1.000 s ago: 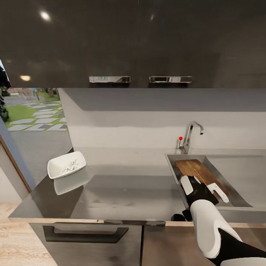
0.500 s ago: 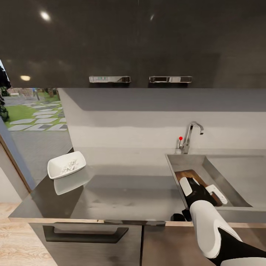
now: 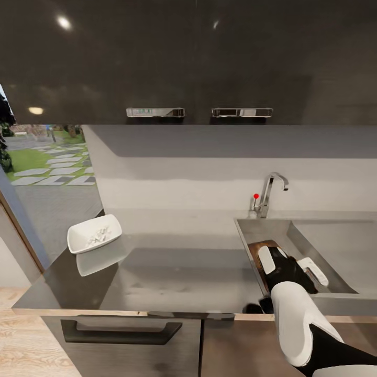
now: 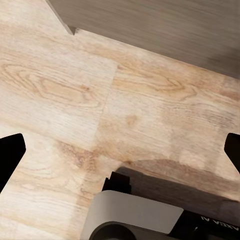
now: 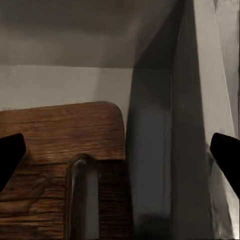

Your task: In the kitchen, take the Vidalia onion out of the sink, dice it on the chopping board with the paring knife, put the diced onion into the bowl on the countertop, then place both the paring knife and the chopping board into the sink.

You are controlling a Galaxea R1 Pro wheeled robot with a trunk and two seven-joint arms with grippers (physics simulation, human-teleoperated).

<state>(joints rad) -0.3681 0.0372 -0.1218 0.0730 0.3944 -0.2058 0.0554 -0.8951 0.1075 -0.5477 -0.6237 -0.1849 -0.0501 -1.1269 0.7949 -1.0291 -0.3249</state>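
Right gripper [image 3: 291,263] jaws spread wide over board [image 5: 60,135] in sink [image 3: 251,230]; left gripper [image 4: 120,145] jaws apart, empty.

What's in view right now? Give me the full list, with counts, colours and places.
bowl: one, white, left end of the countertop, pale pieces inside
countertop: one, glossy grey, left of the sink
sink: one, steel basin, right side
chopping board: one, brown wood, down in the sink under the right gripper
faucet: one, chrome, behind the sink, red-knobbed lever beside it
upper cabinets: dark, two chrome handles
floor: light wood
left gripper: open, over the floor
right gripper: open, over the board
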